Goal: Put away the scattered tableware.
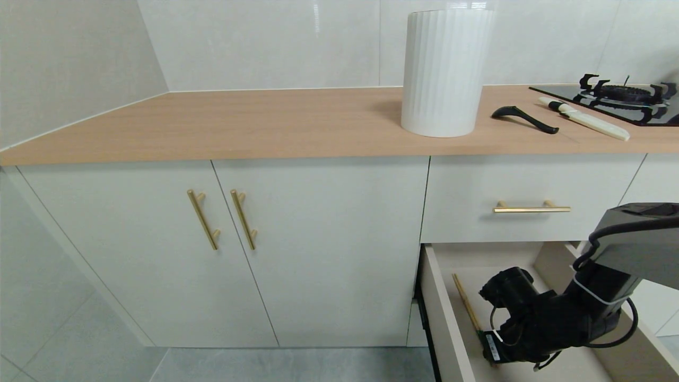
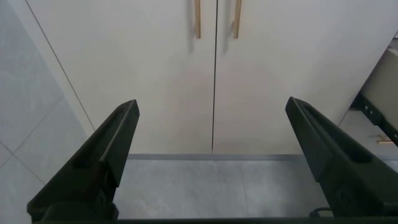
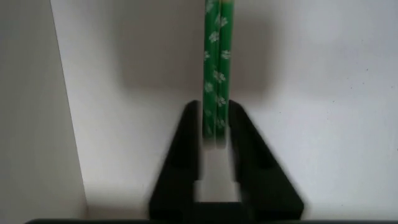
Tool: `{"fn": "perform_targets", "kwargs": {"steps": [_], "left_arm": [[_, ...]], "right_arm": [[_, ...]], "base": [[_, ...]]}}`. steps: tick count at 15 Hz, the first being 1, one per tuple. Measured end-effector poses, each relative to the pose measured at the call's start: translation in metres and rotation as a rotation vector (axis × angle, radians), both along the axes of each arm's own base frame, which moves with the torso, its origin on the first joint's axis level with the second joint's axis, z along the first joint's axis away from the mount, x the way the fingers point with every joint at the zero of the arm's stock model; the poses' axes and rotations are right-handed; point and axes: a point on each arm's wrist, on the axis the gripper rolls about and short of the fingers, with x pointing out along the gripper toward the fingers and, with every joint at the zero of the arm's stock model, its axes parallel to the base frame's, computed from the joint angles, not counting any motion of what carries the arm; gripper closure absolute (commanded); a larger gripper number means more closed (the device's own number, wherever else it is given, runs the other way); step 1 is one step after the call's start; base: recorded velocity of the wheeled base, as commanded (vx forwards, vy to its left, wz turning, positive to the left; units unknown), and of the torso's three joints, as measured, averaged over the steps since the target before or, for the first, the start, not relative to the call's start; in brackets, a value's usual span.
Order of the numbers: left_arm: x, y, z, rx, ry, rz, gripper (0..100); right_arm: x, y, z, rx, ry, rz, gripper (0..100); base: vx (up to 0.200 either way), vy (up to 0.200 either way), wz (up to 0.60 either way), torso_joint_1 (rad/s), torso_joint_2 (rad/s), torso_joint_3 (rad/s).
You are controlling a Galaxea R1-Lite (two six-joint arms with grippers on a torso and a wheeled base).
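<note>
My right gripper [image 3: 216, 109]: opening around a pair of chopsticks, one finger on each side of them near their end.

Chopsticks [image 3: 216, 56]: green with a small white pattern near my fingers, pale wood farther along. The two sticks lie side by side and run straight out from between my fingers.

Where the chopsticks are: inside the open drawer [image 1: 440, 313], low over its pale floor and close along the wall on my left side. From the head view they run lengthwise toward the back of the drawer. I cannot tell whether they touch the floor.

My right arm: reaches down into the open drawer from the right, wrist bent toward that left wall.

My left gripper [image 2: 211, 106]: fingers spread wide apart with nothing between them. It is held low, facing the cupboard doors [image 1: 318, 249] and the grey floor below them.

Open drawer: pulled out under a shut drawer [image 1: 530, 183] with a gold bar handle.

Counter [image 1: 265, 122]: wood-coloured, above the cupboards and drawers.

On the counter: a tall white ribbed jar [image 1: 444, 74] stands upright. Just to its right lies a black curved tool [image 1: 522, 118]. Beside that is a white knife [image 1: 586, 119], lying near the edge of the black stove [image 1: 620, 98].
</note>
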Motion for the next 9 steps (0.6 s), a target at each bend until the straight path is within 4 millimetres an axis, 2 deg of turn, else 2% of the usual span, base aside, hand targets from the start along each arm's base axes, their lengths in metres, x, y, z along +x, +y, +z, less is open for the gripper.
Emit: {"fn": "perform_targets", "kwargs": {"steps": [5,7,9], "left_arm": [[0.000,0.000,0.000,0.000,0.000,0.000,0],[0.000,0.000,0.000,0.000,0.000,0.000,0],[0.000,0.000,0.000,0.000,0.000,0.000,0]], "right_arm": [[-0.002,-0.002,0.005,0.004,-0.012,-0.002,0],[-0.007,-0.007,0.025,0.015,-0.068,0.000,0],[-0.015,-0.018,0.057,0.017,-0.159,0.018,0]], "base": [[0.000,0.000,0.00,0.000,0.00,0.000],[0.000,0.000,0.00,0.000,0.00,0.000],[0.000,0.000,0.00,0.000,0.00,0.000]]}}
